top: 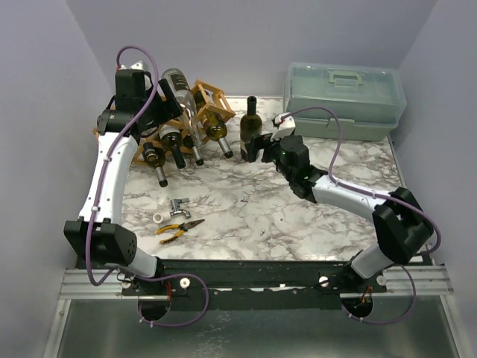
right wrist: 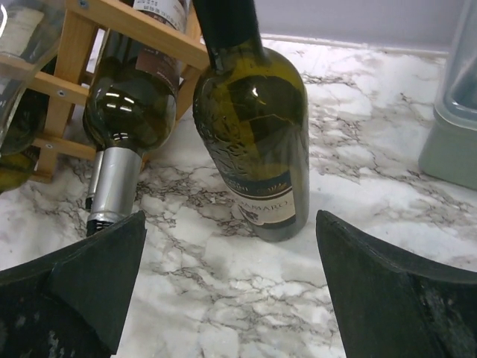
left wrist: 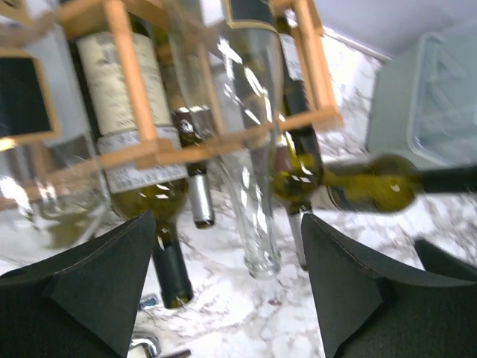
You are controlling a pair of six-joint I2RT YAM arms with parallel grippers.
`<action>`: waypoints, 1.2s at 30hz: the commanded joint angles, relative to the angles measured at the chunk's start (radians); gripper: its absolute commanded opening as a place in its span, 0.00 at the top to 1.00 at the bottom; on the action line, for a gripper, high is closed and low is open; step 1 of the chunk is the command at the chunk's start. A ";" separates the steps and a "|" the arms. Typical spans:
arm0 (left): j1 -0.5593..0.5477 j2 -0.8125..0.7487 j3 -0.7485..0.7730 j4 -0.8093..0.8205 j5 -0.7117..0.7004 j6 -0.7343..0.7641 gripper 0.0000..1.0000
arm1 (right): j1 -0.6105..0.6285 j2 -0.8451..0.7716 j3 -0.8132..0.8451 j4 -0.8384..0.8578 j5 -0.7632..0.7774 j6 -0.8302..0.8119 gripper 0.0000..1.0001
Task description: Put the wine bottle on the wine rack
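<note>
The upright bottle (top: 250,128) by the rack (top: 211,95) at the far edge looks heavy, slick glass; grip its body. The right fingers (right wrist: 82,276) and left fingers (left wrist: 89,276) gape, empty.

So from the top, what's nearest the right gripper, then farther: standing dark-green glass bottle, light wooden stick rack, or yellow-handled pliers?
1. Dark-green glass bottle, just beyond the right gripper.
2. Light wooden rack, far-left.
3. Yellow-handled pliers, front-left.

marble table (top: 298,216) | wine rack (top: 221,109), upright wine bottle (top: 250,133), plastic toolbox (top: 343,101), pliers (top: 179,229), metal fitting (top: 177,205), white ring (top: 159,218)
</note>
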 commanded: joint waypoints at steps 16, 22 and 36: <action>-0.208 -0.311 -0.295 0.077 0.362 0.013 0.10 | -0.076 0.335 0.015 0.562 -0.132 -0.177 0.02; -0.220 -0.341 -0.315 0.082 0.398 0.018 0.10 | -0.091 0.456 0.091 0.621 -0.137 -0.195 0.02; -0.247 -0.368 -0.334 0.111 0.455 -0.062 0.11 | -0.090 0.587 0.113 0.777 -0.169 -0.348 0.44</action>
